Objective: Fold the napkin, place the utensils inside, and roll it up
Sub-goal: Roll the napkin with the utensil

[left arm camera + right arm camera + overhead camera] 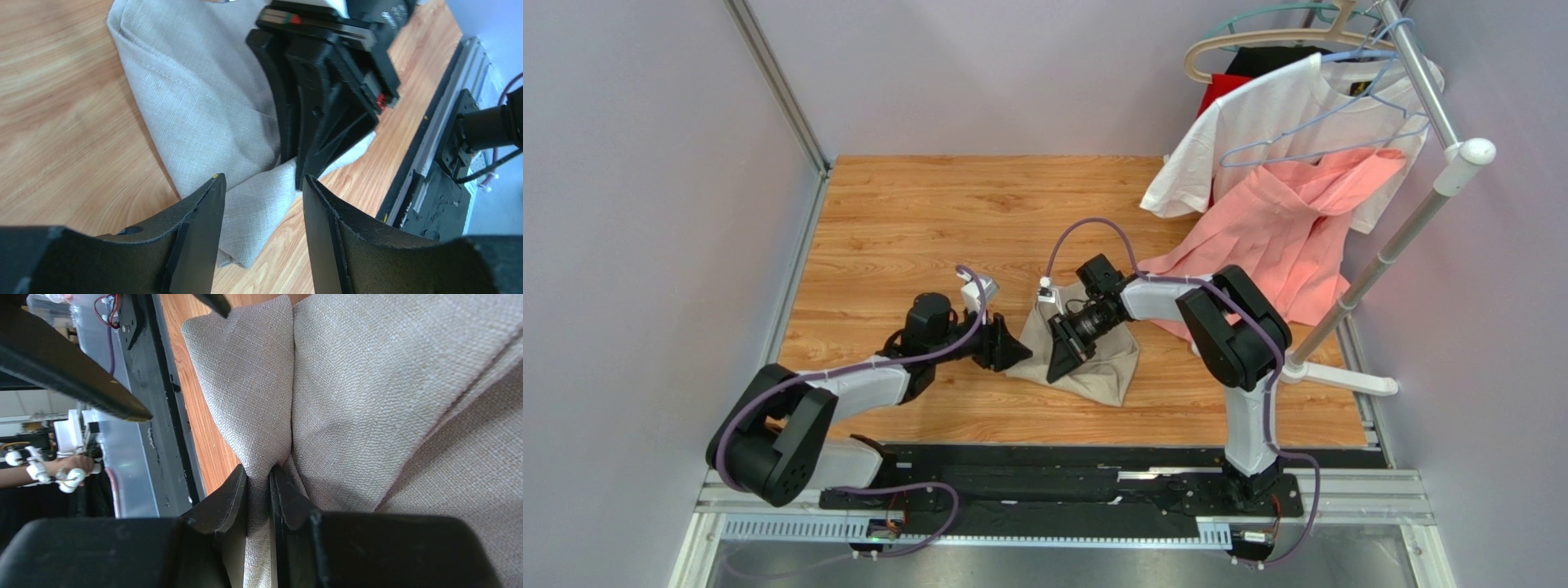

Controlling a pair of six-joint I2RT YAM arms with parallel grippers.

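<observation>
Beige napkin [344,386] pinched in right gripper [259,476]; left gripper [261,179] gapes beside it.

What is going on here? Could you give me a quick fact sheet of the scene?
surface: wooden table
napkin: beige, rumpled, near the table's front edge
right gripper: shut on a pinched fold of the napkin
left gripper: open at the napkin's left edge, holding nothing
utensils: not seen in any view
background: white T-shirt and pink garment hanging on a rack, far right
</observation>
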